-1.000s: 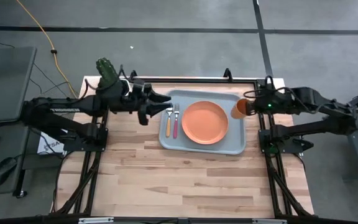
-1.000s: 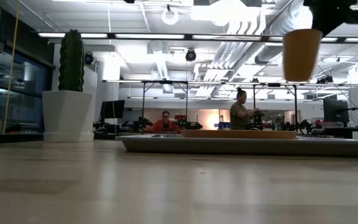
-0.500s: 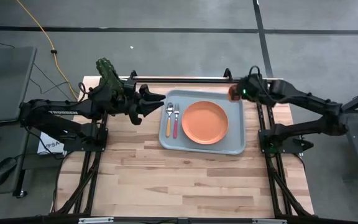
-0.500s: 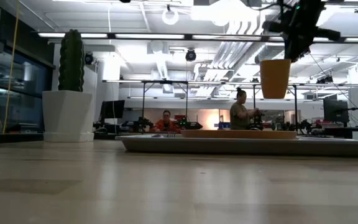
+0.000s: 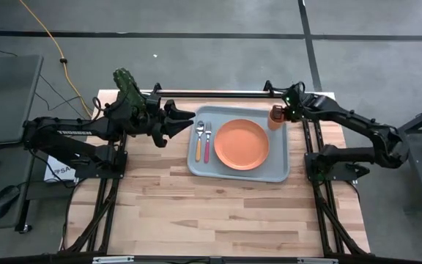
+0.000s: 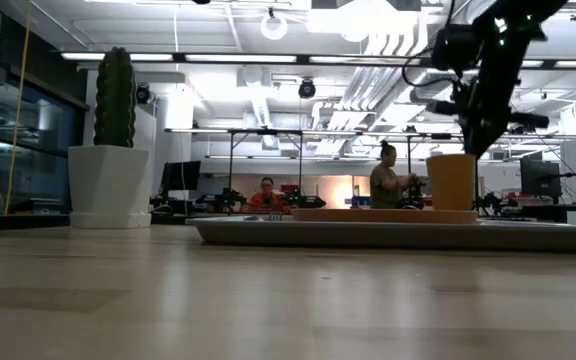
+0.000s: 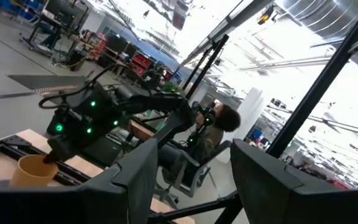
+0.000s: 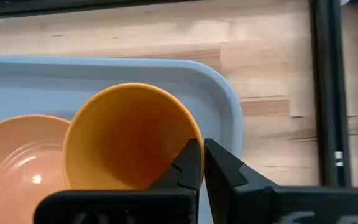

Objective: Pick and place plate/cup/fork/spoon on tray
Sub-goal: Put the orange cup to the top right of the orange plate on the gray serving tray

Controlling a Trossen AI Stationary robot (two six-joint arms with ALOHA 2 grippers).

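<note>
The grey-blue tray (image 5: 280,173) lies at the table's far middle. On it are the orange plate (image 5: 241,144), the orange-handled spoon (image 5: 199,142) and the pink-handled fork (image 5: 206,144), side by side left of the plate. My right gripper (image 5: 281,113) is shut on the small orange cup (image 5: 275,116), which is upright at the tray's far right corner and also shows in the low view (image 6: 452,182). My left gripper (image 5: 190,119) is open and empty, raised just left of the tray. My right gripper pinches the cup's rim (image 8: 188,132) on its right side, one finger (image 8: 190,163) inside the cup and the other outside. The fingers come from above, pointing down. The cup stays upright, mouth up, low over the tray's corner; whether its base touches the tray is hidden by the rim.
A white pot with a green cactus (image 5: 127,84) stands at the table's far left corner, behind my left arm. A black frame bar (image 5: 218,93) runs along the far edge. Bare wood (image 5: 218,213) fills the near half of the table.
My right gripper has carried the cup from beside the tray's right edge toward the far left and down, to the tray's far right corner. The cup has come down from high above the tray to plate level. My left gripper has drawn back a little, away from the tray.
</note>
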